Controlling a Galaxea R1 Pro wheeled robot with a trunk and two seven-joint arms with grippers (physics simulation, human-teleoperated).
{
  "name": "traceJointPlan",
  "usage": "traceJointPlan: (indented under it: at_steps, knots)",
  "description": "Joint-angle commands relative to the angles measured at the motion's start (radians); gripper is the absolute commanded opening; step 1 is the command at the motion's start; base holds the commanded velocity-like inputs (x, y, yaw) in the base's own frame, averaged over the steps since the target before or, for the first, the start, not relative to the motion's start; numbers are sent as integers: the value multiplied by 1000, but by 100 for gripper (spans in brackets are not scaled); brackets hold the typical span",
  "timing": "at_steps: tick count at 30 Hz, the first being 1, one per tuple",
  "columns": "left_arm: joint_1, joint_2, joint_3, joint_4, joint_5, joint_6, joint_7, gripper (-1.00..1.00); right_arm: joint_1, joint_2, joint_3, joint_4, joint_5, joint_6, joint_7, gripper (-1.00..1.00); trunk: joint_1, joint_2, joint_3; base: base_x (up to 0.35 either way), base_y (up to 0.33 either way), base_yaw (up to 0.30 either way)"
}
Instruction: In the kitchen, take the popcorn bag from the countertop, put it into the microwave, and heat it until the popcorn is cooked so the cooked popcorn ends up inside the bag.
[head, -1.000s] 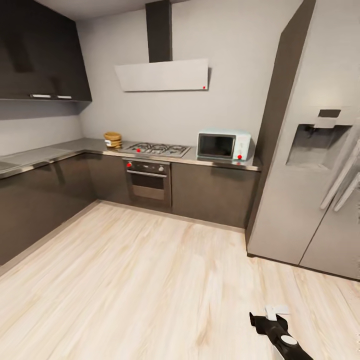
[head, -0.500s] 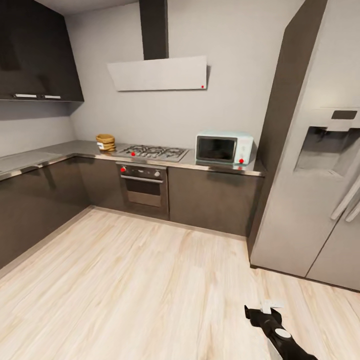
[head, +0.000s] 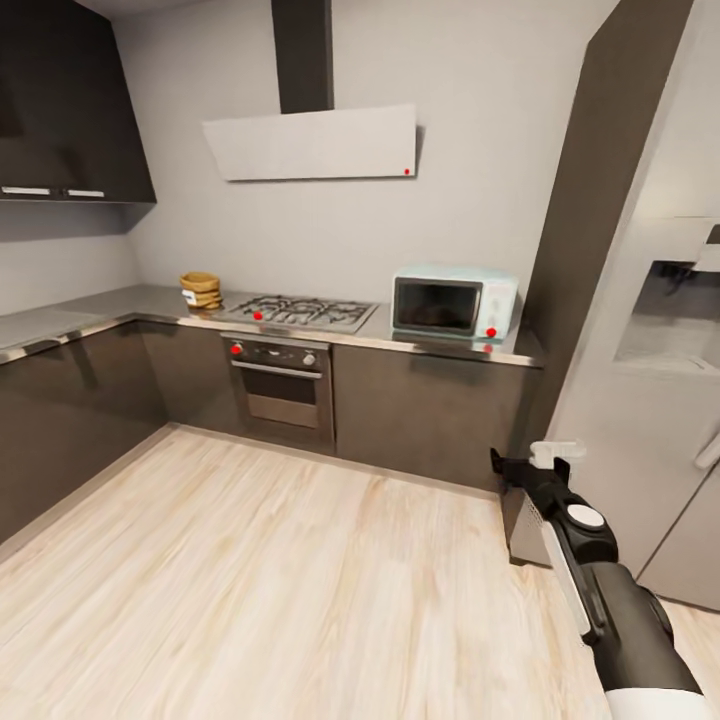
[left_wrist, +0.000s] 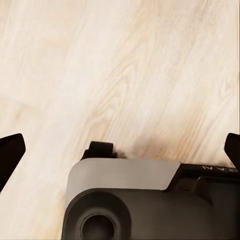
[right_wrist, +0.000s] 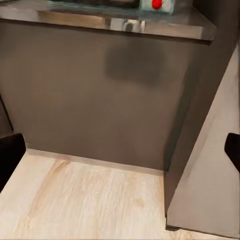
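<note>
The popcorn bag (head: 200, 290), tan with a white label, sits on the grey countertop (head: 120, 305) in the back corner, left of the gas hob. Further right on the same worktop stands the mint-blue microwave (head: 455, 303), its dark door closed. My right gripper (head: 528, 462) is raised in front of the cabinet below the microwave, open and empty, far from the bag. In the right wrist view the right gripper (right_wrist: 120, 152) faces that cabinet front, with the microwave's (right_wrist: 156, 4) red knob above it. My left gripper (left_wrist: 120, 150) hangs open over the wood floor.
A gas hob (head: 297, 312) and built-in oven (head: 278, 380) sit between the bag and the microwave. A tall steel fridge (head: 650, 400) stands close on my right, beside my right arm. Dark cabinets (head: 70, 410) run along the left wall. Light wood floor (head: 280, 580) lies ahead.
The view has shifted closer to the counter and slightly rightward. My right arm has lifted from low near the floor to the height of the cabinet fronts, still open.
</note>
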Motion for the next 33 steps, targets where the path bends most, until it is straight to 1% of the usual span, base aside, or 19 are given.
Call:
traceJointPlan:
  at_steps: [1, 4, 7, 9, 11, 13, 16, 24, 30, 32, 33]
  knots:
    - [-1, 0, 7, 1, 2, -3, 0, 100, 1, 0, 3, -14, 0, 8, -3, 100, -3, 7, 2, 333, -179, 0]
    - [2, 0, 7, 1, 2, -4, 0, 100, 4, 1, 22, -27, 0, 9, -3, 100, -3, 7, 2, 336, -80, 0]
    - [5, 0, 7, 1, 2, -4, 0, 100, 6, 1, 33, -35, 2, 12, -3, 100, -3, 7, 2, 340, -19, 0]
    - [8, 0, 8, 1, 3, -4, 0, 100, 6, 2, 61, -37, 3, 12, -4, 100, -3, 7, 2, 343, -3, 0]
    - [9, 0, 9, 2, 4, -4, 0, 100, 7, 13, 87, -37, 4, 12, -6, 100, -3, 7, 2, 343, 35, -11]
    - [10, 0, 9, 2, 5, -4, 0, 100, 7, 34, 101, -35, 6, 12, -7, 100, -3, 7, 2, 343, 130, -161]
    - [10, 1, 10, 2, 5, -4, 0, 100, 7, 51, 106, -34, 6, 12, -8, 100, -3, 7, 2, 332, 193, -260]
    - [10, 0, 10, 2, 5, -4, 0, 100, 7, 54, 100, -38, 5, 14, -7, 100, -3, 7, 2, 310, 223, -298]
    - [11, 0, 4, 2, 3, -5, -3, 100, 7, 54, 98, -38, 5, 14, -8, 100, -3, 7, 2, 49, 33, -300]
    - [11, 0, 6, 2, 3, -3, -3, 100, 7, 54, 98, -37, 5, 14, -7, 100, -11, 21, 8, 2, 1, -300]
    - [10, 0, 5, 2, 3, -3, -3, 100, 7, 54, 98, -37, 5, 14, -7, 100, -11, 21, 8, 0, 0, -300]
